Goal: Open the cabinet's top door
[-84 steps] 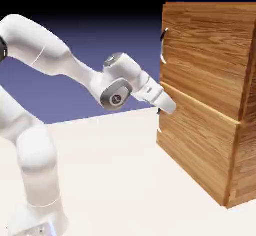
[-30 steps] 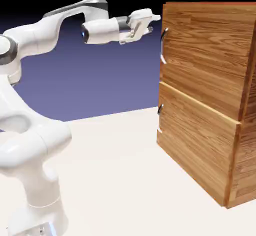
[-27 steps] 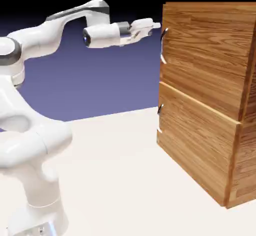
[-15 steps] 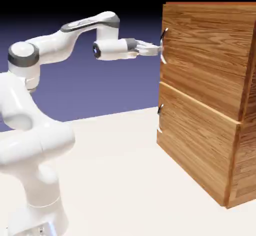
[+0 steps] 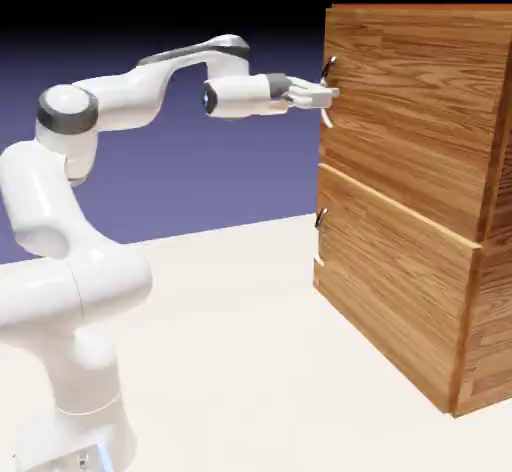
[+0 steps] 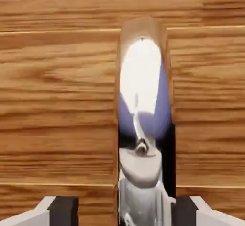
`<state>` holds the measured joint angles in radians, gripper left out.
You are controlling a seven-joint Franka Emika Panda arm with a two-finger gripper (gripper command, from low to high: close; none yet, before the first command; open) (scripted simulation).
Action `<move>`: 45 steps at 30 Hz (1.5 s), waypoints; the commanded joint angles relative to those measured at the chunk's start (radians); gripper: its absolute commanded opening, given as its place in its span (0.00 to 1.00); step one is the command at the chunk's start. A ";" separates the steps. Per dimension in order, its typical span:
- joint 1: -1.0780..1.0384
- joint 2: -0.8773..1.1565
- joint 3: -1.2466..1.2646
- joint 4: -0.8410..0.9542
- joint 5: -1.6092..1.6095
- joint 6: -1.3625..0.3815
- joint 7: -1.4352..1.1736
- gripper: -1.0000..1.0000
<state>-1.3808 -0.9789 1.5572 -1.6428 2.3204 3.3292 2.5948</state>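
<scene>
"Where is the top door [image 5: 420,110]?"

"At the exterior view's right, the upper panel on the front of the cabinet [image 5: 490,330], directly above the lower door [image 5: 390,285]. It is the taller of the two."

"How does its surface look?"

"Warm orange-brown wood, with darker streaks of grain running across it. Up close, in the hand view, thin pale lines cross the wood too, parallel to the grain."

"And is it shut?"

"It looks shut: it sits flush with the cabinet, and I see no gap at its edge."

"Describe its handle [image 6: 143,100]."

"A slim, curved silver piece near the door's edge at the exterior view's left. In the hand view it is large and mirror-bright, with rounded shoulders at the top. It reflects a white patch, blue-violet, black, and pale grey shapes lower down."

"What is the gripper [image 5: 333,94] doing?"

"It is at that handle, its fingers apart with the handle between them. One fingertip [image 6: 64,213] has wood showing between it and the metal, so it isn't clamped. The other fingertip [image 6: 184,213] is right up against the handle's edge in the picture; whether they touch, I can't tell."
</scene>
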 commanded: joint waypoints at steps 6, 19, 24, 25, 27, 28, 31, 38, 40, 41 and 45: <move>0.058 -0.074 -0.047 -0.110 -0.193 -0.090 0.261 0.00; 0.352 -0.452 -0.367 -0.581 -0.032 -0.601 0.303 0.00; 0.442 -0.582 -0.454 -0.762 -0.001 -0.798 0.301 0.00; 0.460 -0.604 -0.471 -0.799 0.003 -0.837 0.299 0.00; 0.486 -0.660 -0.505 -0.871 0.008 -0.923 0.302 0.00; 0.507 -0.676 -0.523 -0.907 0.008 -0.959 0.294 0.00; 0.589 -0.691 -0.588 -1.016 -0.007 -1.051 0.239 0.00; 0.746 -0.724 -0.822 -1.241 -0.149 -1.275 0.125 0.00; 0.767 -0.732 -0.895 -1.282 -0.203 -1.329 0.103 0.00; 0.775 -0.734 -0.931 -1.298 -0.231 -1.353 0.092 0.00; 0.791 -0.736 -1.076 -1.348 -0.346 -1.442 0.053 0.00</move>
<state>-0.5895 -1.7144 0.4812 -2.9908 1.9734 1.8881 2.6480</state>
